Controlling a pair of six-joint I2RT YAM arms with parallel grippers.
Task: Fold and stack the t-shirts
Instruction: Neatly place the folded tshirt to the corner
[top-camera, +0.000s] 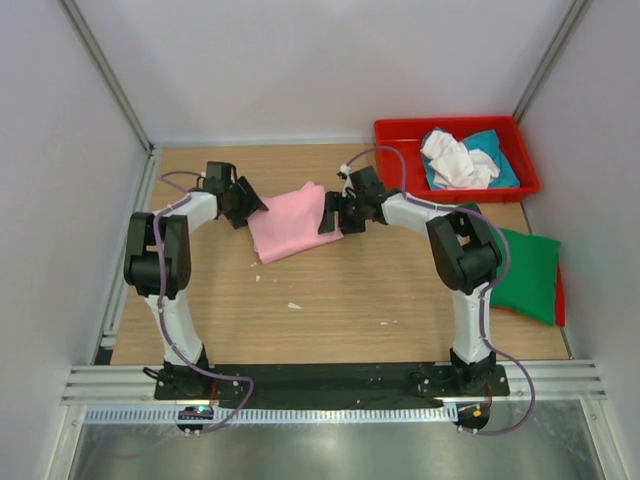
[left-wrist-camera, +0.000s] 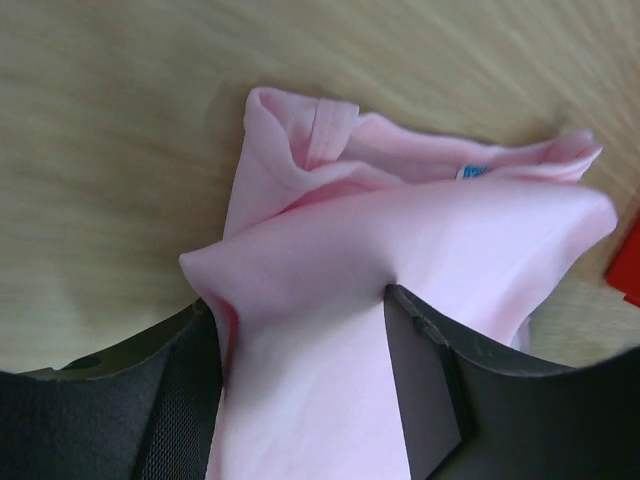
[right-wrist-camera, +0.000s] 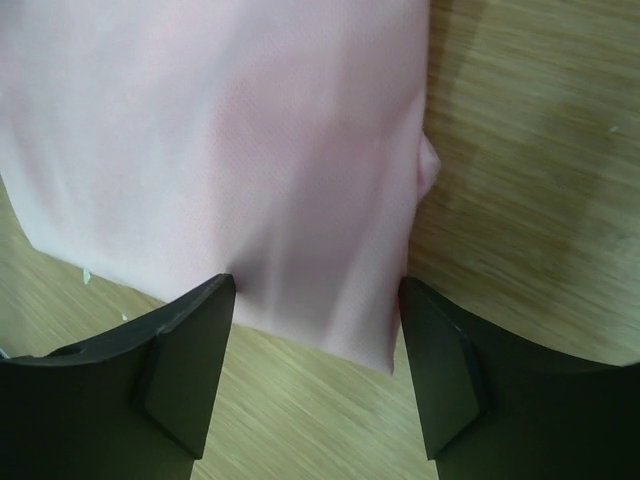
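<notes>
Light pink soft-cloth t-shirt lies on the pale wooden desk between the arms, folded to a rough rectangle, collar end rumpled. Left pincer at its left edge: fingers apart, cloth bunched between, touching both. Right pincer at its right edge: fingers apart, straddling the flat edge.

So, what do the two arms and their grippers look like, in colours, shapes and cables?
Both the left arm and the right arm have white links with bulky black joints, and a thin purple cable runs along each. The left gripper and right gripper are black. Their fingers are flat, dark, wedge-shaped plates.
</notes>
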